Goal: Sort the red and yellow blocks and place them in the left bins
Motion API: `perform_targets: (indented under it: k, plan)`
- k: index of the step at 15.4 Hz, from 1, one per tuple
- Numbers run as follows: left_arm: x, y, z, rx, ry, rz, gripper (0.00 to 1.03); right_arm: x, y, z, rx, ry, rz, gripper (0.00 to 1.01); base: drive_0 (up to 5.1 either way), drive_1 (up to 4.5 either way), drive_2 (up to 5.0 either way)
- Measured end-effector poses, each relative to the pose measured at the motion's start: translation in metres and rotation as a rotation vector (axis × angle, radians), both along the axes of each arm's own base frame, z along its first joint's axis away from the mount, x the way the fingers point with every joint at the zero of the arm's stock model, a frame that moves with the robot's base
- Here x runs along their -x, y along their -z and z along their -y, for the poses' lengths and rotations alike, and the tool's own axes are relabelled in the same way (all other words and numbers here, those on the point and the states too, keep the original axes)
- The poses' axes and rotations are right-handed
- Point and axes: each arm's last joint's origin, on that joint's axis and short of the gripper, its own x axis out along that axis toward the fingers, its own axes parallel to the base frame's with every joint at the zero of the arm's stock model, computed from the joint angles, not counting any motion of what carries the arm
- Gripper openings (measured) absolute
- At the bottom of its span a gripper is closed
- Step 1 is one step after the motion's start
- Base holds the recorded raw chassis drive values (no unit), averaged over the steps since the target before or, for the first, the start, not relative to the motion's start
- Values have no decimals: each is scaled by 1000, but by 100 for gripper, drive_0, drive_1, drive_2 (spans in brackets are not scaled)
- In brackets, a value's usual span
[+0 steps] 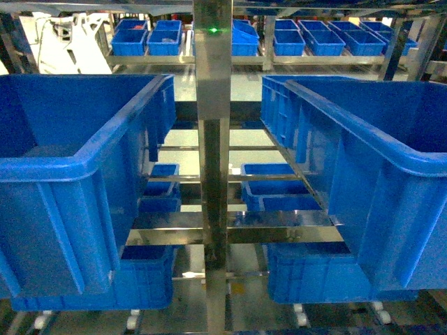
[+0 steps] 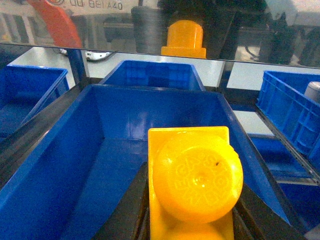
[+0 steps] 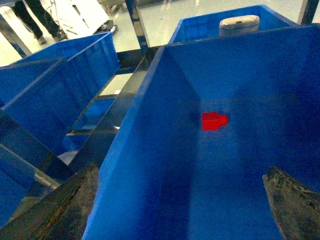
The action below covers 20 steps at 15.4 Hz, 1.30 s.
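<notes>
The yellow block (image 2: 196, 182) fills the lower middle of the left wrist view, stud facing the camera. My left gripper (image 2: 192, 205) is shut on it, with a black finger (image 2: 125, 210) on either side. It hangs over the open inside of a large blue bin (image 2: 100, 165). In the right wrist view the red block (image 3: 214, 120) lies on the floor of another deep blue bin (image 3: 150, 115). My right gripper (image 3: 182, 200) stands open above that bin's near end, well short of the red block, with nothing between its fingers. Neither gripper shows in the head view.
Two big blue bins, left (image 1: 70, 171) and right (image 1: 370, 150), flank a steel post (image 1: 213, 174) on a metal rack. Smaller blue bins (image 1: 269, 188) sit on lower and far shelves. A pale round object (image 3: 239, 22) rests in the bin beyond the red block's.
</notes>
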Motion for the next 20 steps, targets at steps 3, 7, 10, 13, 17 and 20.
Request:
perform_targets:
  k: [3, 7, 10, 13, 17, 20]
  plan:
    - [0, 0, 1, 0, 4, 1, 28, 29, -37, -4, 6, 30, 95, 98, 0, 0, 0]
    - [0, 0, 1, 1, 6, 0, 28, 49, -66, -12, 24, 54, 184, 98, 0, 0, 0]
    - [0, 0, 0, 0, 2, 0, 28, 70, -81, -19, 26, 45, 189, 98, 0, 0, 0]
    - [0, 0, 0, 0, 2, 1, 28, 71, -79, -19, 33, 42, 181, 98, 0, 0, 0]
    - [-5, 5, -1, 2, 5, -52, 28, 71, -79, -19, 33, 42, 181, 98, 0, 0, 0]
    - [-39, 38, -15, 40, 32, -252, 28, 71, -79, -19, 33, 41, 182, 98, 0, 0, 0]
